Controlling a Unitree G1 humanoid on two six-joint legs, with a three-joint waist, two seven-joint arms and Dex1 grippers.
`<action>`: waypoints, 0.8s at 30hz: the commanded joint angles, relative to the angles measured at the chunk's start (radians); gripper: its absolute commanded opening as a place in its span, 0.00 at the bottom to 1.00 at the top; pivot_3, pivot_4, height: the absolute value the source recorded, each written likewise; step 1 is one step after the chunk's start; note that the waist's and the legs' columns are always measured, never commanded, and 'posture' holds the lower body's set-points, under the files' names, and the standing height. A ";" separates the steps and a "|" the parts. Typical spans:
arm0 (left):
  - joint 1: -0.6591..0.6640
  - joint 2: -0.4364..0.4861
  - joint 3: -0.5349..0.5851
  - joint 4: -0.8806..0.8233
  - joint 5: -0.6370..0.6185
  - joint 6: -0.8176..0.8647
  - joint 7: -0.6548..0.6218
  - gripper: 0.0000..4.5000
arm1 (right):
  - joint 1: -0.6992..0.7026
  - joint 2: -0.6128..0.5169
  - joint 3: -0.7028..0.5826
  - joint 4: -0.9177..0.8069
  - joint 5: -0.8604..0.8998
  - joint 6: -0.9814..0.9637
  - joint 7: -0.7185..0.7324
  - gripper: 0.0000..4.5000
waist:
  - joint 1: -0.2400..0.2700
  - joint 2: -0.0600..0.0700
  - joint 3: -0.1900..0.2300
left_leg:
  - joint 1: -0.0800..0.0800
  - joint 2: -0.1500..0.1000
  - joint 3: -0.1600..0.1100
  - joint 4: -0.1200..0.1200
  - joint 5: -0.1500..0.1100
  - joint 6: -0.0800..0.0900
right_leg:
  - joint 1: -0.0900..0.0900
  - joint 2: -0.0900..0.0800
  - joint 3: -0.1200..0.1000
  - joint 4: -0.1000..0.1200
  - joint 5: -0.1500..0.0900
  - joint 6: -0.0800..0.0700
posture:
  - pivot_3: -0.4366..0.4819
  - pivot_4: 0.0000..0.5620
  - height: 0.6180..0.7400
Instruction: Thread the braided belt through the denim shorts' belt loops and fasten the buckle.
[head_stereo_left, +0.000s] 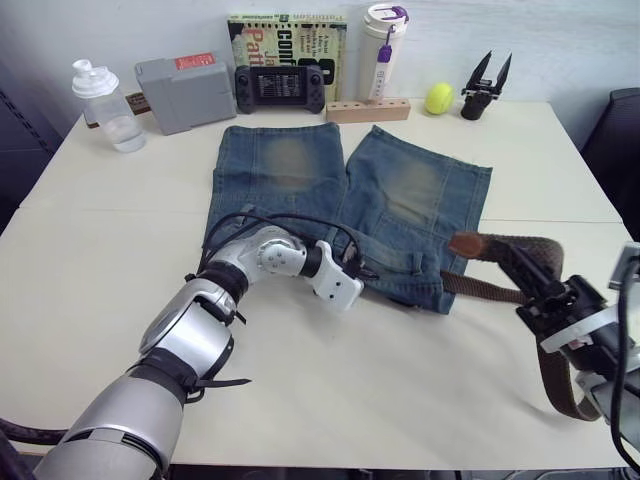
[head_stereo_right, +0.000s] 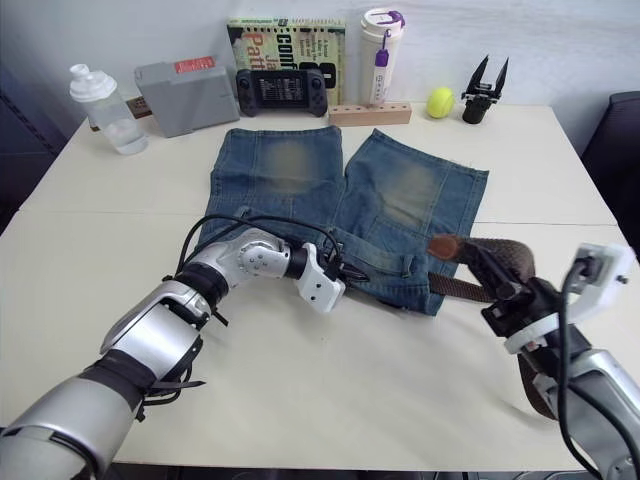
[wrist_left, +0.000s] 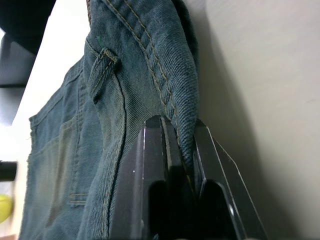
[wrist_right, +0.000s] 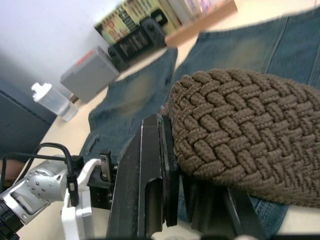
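Observation:
The denim shorts lie flat on the table, legs pointing away and waistband toward me. My left gripper is shut on the near waistband edge, and the left wrist view shows its fingers pinching the denim fold just below a belt loop. My right gripper is shut on the braided belt and holds it raised beside the shorts' right hip. The belt's tan tip points left toward the waistband. The rest of the strap curves down past my right wrist. The buckle is out of view.
Along the table's far edge stand a water bottle, a grey box, a game console, a book, a white tumbler, a wooden block, a tennis ball and a black spare gripper.

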 joint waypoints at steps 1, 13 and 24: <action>0.085 0.034 -0.025 -0.130 -0.104 0.003 -0.234 0.01 | 0.055 -0.049 0.026 -0.066 0.076 0.023 -0.133 0.00 | 0.002 0.000 0.000 | 0.000 0.000 0.000 0.000 0.000 0.000 | 0.000 0.000 0.000 0.000 0.000 0.000 | 0.48 0.27 0.62; 0.235 0.080 0.132 -0.663 -0.604 0.793 -0.716 0.68 | 0.051 -0.105 0.055 -0.039 0.107 0.035 -0.254 0.00 | 0.004 0.000 0.000 | 0.000 0.000 -0.002 0.005 0.000 0.001 | 0.002 0.001 0.000 0.002 0.000 -0.001 | 0.48 0.27 0.62; 0.161 0.177 0.342 -0.827 -0.694 1.240 -0.660 0.99 | -0.025 -0.108 0.185 0.007 0.162 0.031 -0.418 0.00 | 0.002 0.001 0.000 | 0.001 0.001 -0.003 0.006 0.000 0.000 | 0.005 0.002 -0.001 0.004 0.000 -0.001 | 0.48 0.27 0.62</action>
